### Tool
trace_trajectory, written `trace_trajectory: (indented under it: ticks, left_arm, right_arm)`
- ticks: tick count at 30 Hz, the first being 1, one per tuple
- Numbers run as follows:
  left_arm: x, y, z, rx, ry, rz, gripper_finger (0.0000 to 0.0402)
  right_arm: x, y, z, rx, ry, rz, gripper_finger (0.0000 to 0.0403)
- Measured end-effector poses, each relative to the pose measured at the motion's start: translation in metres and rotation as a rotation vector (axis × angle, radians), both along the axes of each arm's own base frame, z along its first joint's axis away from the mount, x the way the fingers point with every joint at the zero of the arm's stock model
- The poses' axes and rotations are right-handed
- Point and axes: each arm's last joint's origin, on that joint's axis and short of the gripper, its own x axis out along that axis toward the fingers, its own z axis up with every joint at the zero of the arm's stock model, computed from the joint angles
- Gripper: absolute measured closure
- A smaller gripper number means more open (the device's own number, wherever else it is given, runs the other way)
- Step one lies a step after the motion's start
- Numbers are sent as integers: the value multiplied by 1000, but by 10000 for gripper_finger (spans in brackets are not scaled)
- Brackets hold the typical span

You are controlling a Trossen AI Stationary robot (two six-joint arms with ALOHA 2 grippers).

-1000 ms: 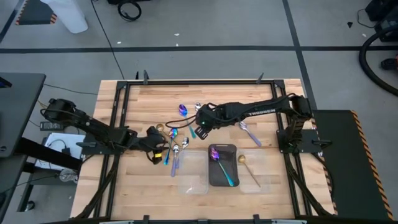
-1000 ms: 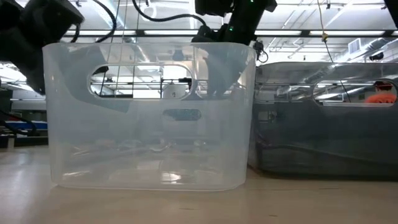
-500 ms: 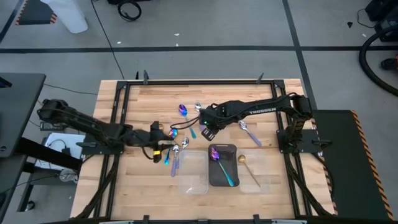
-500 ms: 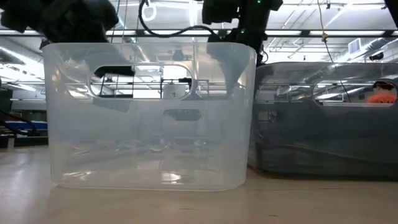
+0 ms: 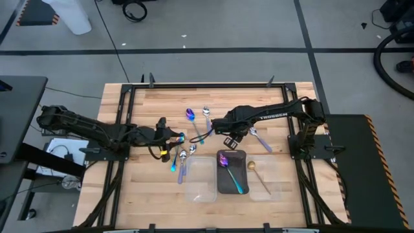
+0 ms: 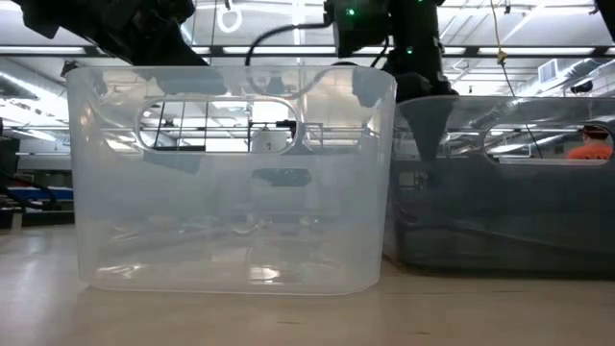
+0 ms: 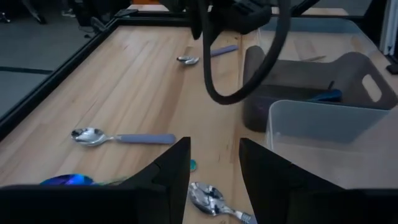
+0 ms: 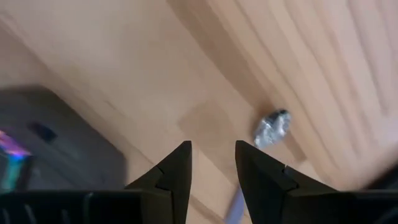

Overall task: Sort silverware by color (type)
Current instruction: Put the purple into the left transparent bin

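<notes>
Loose silverware lies on the wooden table: an iridescent purple-blue spoon [image 5: 189, 114], a silver spoon with a lilac handle [image 5: 207, 114], a teal-handled one [image 5: 197, 136], two silver spoons [image 5: 187, 153] and another lilac-handled spoon [image 5: 259, 137]. An iridescent spoon [image 5: 229, 169] lies in the dark tray [image 5: 240, 157]. A gold spoon [image 5: 257, 173] lies in the clear tray to its right. My left gripper [image 5: 179, 137] [image 7: 214, 146] hangs open above the table's left middle. My right gripper [image 5: 228, 138] [image 8: 212, 149] hangs open, pointing down, just beyond the dark tray.
A clear tray [image 5: 200, 176] with nothing visible in it stands left of the dark one, near the front edge. A black frame [image 5: 194, 85] runs around the tabletop. In the low view the clear tray [image 6: 231, 173] and dark tray [image 6: 500, 183] hide the table behind them.
My left gripper has risen and moved toward the table's far right, and it has rolled. My right gripper has tipped to point down and shifted toward the right edge, nearer the dark tray. No spoon has moved.
</notes>
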Motion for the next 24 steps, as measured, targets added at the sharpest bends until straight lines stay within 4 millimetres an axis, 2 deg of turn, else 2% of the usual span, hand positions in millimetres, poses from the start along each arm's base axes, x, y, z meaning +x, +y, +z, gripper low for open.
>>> trace_trajectory:
  ticks: [13, 24]
  left_arm:
    - [-1, 0, -3, -24, 27, 13, 258]
    - [-2, 0, -4, -38, 36, 21, 257]
  right_arm:
    - [-10, 1, 1, 13, 112, 22, 270]
    - [-31, -4, -25, 22, 175, 11, 270]
